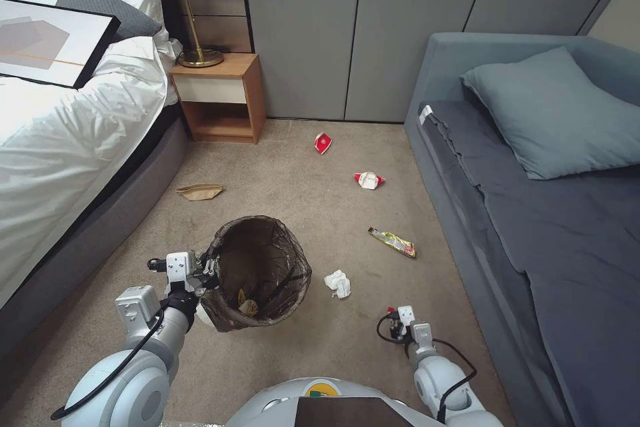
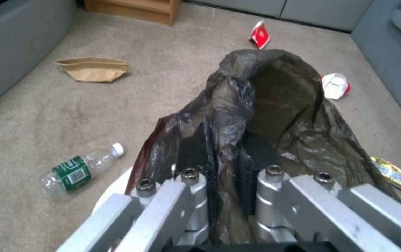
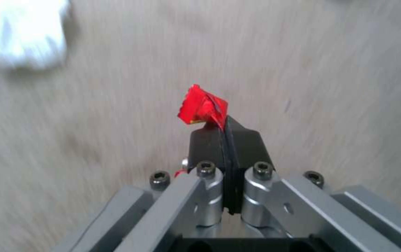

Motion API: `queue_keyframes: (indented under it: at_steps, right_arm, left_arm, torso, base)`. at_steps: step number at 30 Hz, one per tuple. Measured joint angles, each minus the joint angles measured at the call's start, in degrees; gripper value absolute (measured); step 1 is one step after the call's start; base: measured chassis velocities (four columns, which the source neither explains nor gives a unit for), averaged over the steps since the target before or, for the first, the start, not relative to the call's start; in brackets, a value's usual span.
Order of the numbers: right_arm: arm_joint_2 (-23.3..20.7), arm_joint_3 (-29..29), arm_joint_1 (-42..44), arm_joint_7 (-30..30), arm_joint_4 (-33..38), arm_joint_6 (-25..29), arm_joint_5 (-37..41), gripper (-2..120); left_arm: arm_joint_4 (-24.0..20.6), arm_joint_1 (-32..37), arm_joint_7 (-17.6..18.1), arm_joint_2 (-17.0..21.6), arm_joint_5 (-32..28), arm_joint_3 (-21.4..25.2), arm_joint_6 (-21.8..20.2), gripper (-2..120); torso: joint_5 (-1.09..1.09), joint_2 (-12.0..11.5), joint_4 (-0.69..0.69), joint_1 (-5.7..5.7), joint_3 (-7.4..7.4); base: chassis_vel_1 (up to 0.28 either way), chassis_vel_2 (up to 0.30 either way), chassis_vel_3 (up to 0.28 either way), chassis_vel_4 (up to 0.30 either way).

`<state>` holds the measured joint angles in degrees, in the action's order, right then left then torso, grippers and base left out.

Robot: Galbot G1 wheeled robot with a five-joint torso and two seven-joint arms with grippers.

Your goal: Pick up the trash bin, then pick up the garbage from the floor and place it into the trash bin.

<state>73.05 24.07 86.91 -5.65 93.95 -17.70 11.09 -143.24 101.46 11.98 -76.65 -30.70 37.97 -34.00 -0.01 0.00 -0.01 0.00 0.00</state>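
Bin step done, litter step in hand. Left gripper clamps the bagged rim of the trash bin, lower centre of head view. Right gripper, lower right — fingers pinched on a red wrapper. Next move, by my reckoning: carry it across over the bin mouth, then release.

Floor count — two crushed cups, one tissue, one yellow wrapper, one brown paper bag, one bottle.

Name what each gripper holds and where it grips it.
Left gripper clamps the trash bin by its bag-lined rim. Right gripper pinches a red wrapper by one edge.
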Motion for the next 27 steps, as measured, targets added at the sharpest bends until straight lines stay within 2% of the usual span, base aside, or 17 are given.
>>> queue_keyframes:
  at_steps: [6, 8, 11, 12, 14, 15, 19, 23, 26, 27]
  right_arm:
    - [-1.94, 2.64, 3.81, 0.19, 12.17, 0.03, 3.15, 0]
    - [-2.39, 2.84, 4.17, 0.19, 13.73, -0.08, 3.63, 0]
    - [-4.66, 3.53, 4.91, 0.28, 21.36, -1.33, 7.0, 0]
    - [-4.66, 3.53, 4.91, 0.28, 21.36, -1.33, 7.0, 0]
    - [-6.07, 3.66, 4.74, 0.11, 27.32, -3.05, 10.62, 0]
    - [-6.07, 3.66, 4.74, 0.11, 27.32, -3.05, 10.62, 0]
    - [-10.23, 3.29, 3.27, -0.63, 36.45, -5.57, 15.69, 0]
    - [-13.1, 3.01, 2.41, -0.71, 39.36, -5.94, 17.2, 0]
    - [-17.32, 2.56, 0.14, -0.55, 44.39, -6.47, 20.7, 0]
    - [-17.32, 2.56, 0.14, -0.55, 44.39, -6.47, 20.7, 0]
  left_arm:
    - [0.0, -0.02, 0.0, 0.44, -0.12, -0.02, -0.02, 8]
    - [0.0, -0.03, 0.0, 0.5, -0.15, -0.02, -0.03, 8]
    - [0.0, -0.01, 0.03, 0.76, -0.33, -0.02, -0.13, 8]
    - [0.0, -0.01, 0.03, 0.76, -0.33, -0.02, -0.13, 8]
    - [0.0, 0.01, 0.05, 0.7, -0.39, -0.02, -0.15, 8]
    - [0.0, 0.01, 0.05, 0.7, -0.39, -0.02, -0.15, 8]
    - [0.0, 0.07, 0.07, 0.79, -0.47, 0.0, -0.18, 8]
    - [0.0, 0.07, 0.08, 0.98, -0.58, 0.01, -0.24, 8]
    - [0.0, 0.01, 0.13, 1.02, -0.7, -0.04, -0.4, 8]
    - [0.0, 0.01, 0.13, 1.02, -0.7, -0.04, -0.4, 8]
  torso:
    - [0.0, 0.0, 0.0, 0.0, 0.0]
    - [0.01, 0.0, 0.0, 0.0, 0.0]
    - [0.01, 0.0, 0.01, 0.0, 0.0]
    - [0.01, 0.0, 0.01, 0.0, 0.0]
    - [0.01, 0.0, 0.01, 0.0, 0.0]
    - [0.01, 0.0, 0.01, 0.0, 0.0]
    - [0.01, 0.0, 0.01, 0.0, 0.0]
    - [0.01, 0.0, 0.01, 0.0, 0.0]
    - [0.01, 0.0, 0.0, 0.0, 0.0]
    - [0.01, 0.0, 0.0, 0.0, 0.0]
  base:
    - [0.0, 0.0, 0.0, 0.0]
    - [0.0, 0.0, 0.0, 0.0]
    - [0.0, 0.0, 0.0, 0.0]
    - [0.0, 0.0, 0.0, 0.0]
    - [0.0, 0.0, 0.0, 0.0]
    - [0.0, 0.0, 0.0, 0.0]
    - [0.0, 0.0, 0.0, 0.0]
    - [0.0, 0.0, 0.0, 0.0]
    - [0.0, 0.0, 0.0, 0.0]
    - [0.0, 0.0, 0.0, 0.0]
